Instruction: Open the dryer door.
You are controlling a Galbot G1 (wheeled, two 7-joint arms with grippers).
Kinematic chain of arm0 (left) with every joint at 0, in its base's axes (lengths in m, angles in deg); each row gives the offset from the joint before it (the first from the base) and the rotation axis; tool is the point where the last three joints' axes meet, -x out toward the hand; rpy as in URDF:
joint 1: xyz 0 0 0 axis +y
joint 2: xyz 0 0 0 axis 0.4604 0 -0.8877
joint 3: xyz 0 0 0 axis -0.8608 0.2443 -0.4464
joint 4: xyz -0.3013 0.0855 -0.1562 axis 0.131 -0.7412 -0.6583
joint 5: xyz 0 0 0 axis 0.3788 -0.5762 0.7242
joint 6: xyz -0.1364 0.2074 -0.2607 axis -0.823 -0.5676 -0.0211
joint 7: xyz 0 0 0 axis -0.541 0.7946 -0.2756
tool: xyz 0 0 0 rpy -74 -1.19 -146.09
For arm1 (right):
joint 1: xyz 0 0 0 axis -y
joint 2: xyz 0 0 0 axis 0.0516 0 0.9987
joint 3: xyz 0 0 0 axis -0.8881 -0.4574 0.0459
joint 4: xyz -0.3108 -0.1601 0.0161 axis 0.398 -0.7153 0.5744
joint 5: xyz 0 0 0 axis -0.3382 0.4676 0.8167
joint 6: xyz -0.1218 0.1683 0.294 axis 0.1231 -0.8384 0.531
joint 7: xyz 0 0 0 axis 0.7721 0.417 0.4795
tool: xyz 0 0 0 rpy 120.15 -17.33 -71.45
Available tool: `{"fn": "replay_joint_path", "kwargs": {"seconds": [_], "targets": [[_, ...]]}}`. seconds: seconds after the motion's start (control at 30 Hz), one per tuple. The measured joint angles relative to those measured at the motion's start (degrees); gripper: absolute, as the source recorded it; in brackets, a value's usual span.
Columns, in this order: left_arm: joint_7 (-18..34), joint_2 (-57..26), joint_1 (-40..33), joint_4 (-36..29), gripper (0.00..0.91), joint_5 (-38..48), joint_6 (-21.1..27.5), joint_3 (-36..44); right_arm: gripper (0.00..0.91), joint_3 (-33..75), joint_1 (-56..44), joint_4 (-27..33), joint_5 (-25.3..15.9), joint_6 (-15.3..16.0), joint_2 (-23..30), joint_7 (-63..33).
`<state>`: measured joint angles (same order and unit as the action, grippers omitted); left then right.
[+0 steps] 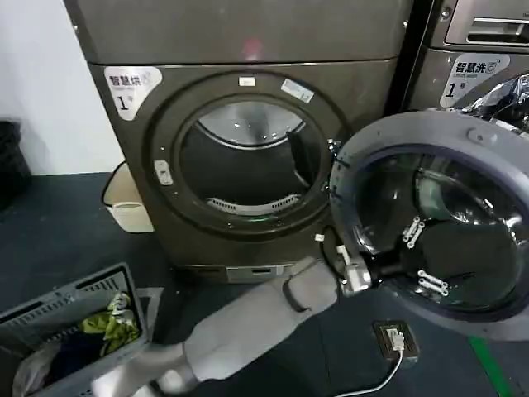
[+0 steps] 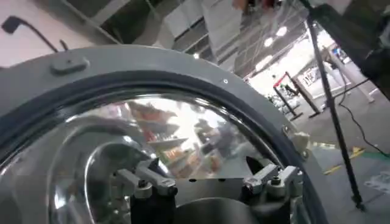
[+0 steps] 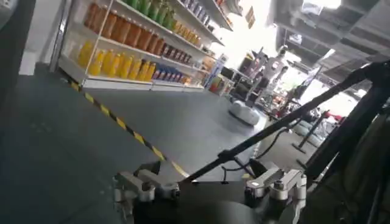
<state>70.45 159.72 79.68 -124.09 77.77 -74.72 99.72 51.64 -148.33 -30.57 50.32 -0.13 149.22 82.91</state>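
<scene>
The dryer [image 1: 248, 157], bronze-grey and marked with a white "1" sticker [image 1: 126, 89], is seen in the head view with its drum mouth [image 1: 246, 159] fully exposed. The door [image 1: 438, 217] is swung wide to the right, its pale grey inner rim and dark bulging glass turned toward the camera, partly covering a second machine [image 1: 475, 58] behind it. The left gripper [image 1: 426, 258] is reached across from lower left, the grey forearm [image 1: 256, 318] lying diagonally over the dark floor; the fingers [image 1: 412, 231] are spread apart, pressed against or just off the inner glass, with nothing clamped between them.

Around the machine, a cream bin [image 1: 124, 203] is set against the dryer's left side, a grey laundry basket [image 1: 66, 310] with clothes is placed at lower left, and a small floor box [image 1: 395, 339] with a white cable is found below the door.

In the left wrist view, the door [image 2: 152, 73] is met at close range: the grey rim arcs overhead, the glass mirrors shop shelving, and the two spread fingers [image 2: 146, 182] are shown at the lower edge.

The right gripper [image 3: 210, 185] is seen in its own wrist view, fingers [image 3: 280, 181] apart and empty, pointed away at a dark floor with yellow-black tape [image 3: 122, 125], shelves of bottles [image 3: 128, 42] and a black tripod [image 3: 292, 119].
</scene>
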Motion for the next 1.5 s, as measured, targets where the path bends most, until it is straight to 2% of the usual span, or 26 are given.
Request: {"fn": "replay_joint_path", "kwargs": {"seconds": [0.3, 0.67, 0.97, 1.17, 1.5], "targets": [[0.6, 3.7, -3.1, 5.8, 0.907, 3.0, 2.4, 0.1, 0.907, -0.8, 0.7, -1.3, 0.0, 0.3, 0.8, -0.2], [1.7, 4.7, -4.7, 9.4, 0.907, 7.7, 4.5, -0.6, 0.907, -1.4, 1.1, -2.5, -0.1, 1.1, 1.0, -0.5], [3.1, 4.4, -4.9, 9.3, 0.907, 8.2, 7.9, -1.1, 0.907, -1.8, 1.3, -2.6, -0.3, 1.3, 1.1, -0.6], [7.1, 4.9, -4.9, 9.0, 0.907, 9.9, 11.1, -1.1, 0.907, -2.1, 1.4, -2.6, -0.3, 1.3, 1.1, -0.7], [9.4, 4.9, -4.6, 8.8, 0.907, 10.6, 12.5, -1.2, 0.907, -2.5, 1.5, -2.6, -0.4, 1.4, 1.0, -0.7]]}}
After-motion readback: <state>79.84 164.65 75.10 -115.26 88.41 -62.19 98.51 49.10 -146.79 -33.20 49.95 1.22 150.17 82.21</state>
